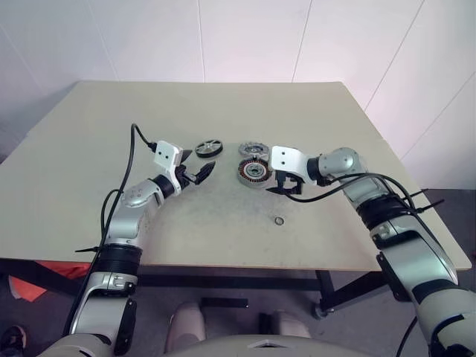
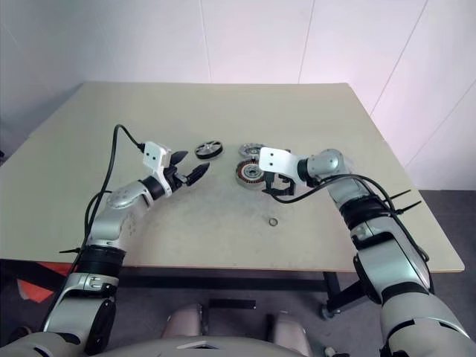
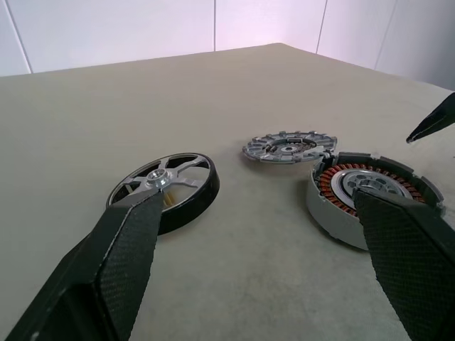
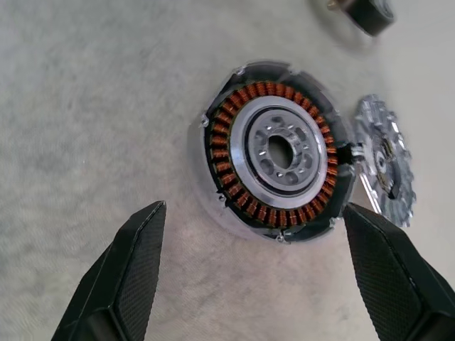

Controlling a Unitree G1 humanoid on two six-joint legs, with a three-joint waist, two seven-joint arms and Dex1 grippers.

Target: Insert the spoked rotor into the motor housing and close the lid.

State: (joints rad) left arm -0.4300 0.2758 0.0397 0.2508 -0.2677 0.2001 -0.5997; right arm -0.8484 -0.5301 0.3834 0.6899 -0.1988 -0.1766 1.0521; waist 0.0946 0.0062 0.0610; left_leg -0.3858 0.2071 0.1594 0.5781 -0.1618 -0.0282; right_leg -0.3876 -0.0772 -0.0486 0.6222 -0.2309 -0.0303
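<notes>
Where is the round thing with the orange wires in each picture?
Left eye view: motor housing, table centre, beside the right gripper.
Right eye view: centre.
Left wrist view: right side.
Right wrist view: centre.
Shared landmark: the lid, touching it.

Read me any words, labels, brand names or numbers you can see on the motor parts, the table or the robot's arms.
None: no readable text anywhere.
Spoked rotor: no marking visible.
Motor housing: copper windings and bare metal, no label.
Lid: no lettering visible.
Small loose ring: too small to tell.
Table: plain, no signs.
</notes>
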